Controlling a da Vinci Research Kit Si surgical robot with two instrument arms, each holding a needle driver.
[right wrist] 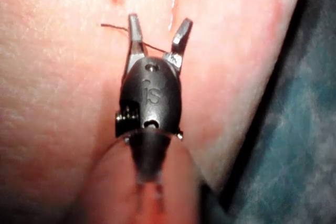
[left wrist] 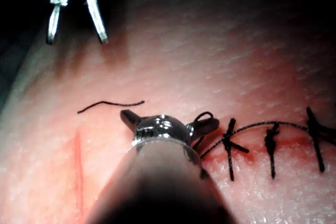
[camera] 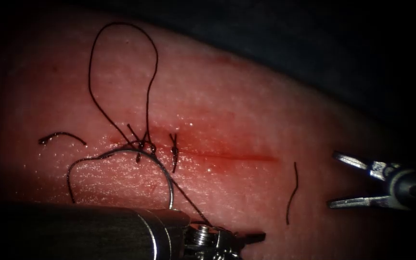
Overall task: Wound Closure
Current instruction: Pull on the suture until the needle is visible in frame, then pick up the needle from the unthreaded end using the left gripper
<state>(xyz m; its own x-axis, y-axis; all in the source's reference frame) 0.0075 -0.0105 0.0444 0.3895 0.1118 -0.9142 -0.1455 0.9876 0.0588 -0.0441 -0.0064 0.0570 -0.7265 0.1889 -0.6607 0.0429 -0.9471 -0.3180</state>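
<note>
Both tools off the needle; loose thread lying across the stitched end of the cut.

The right tool (camera: 331, 180) is hovering over the tissue near its right edge, jaws spread, holding nothing. The left tool (camera: 253, 237) is sitting at the near edge; I cannot tell how its jaws stand, though the thread (camera: 121, 72) is running down to them. The needle (camera: 162, 168) is arcing from the knots (camera: 143, 144) at the cut's (camera: 237, 156) left end toward the left tool; whether its tip is in the tissue is unclear. Risk, as I judge it: slack loops snagging a jaw, or cut ends of thread (camera: 292, 192) being mistaken for the working strand.
</note>
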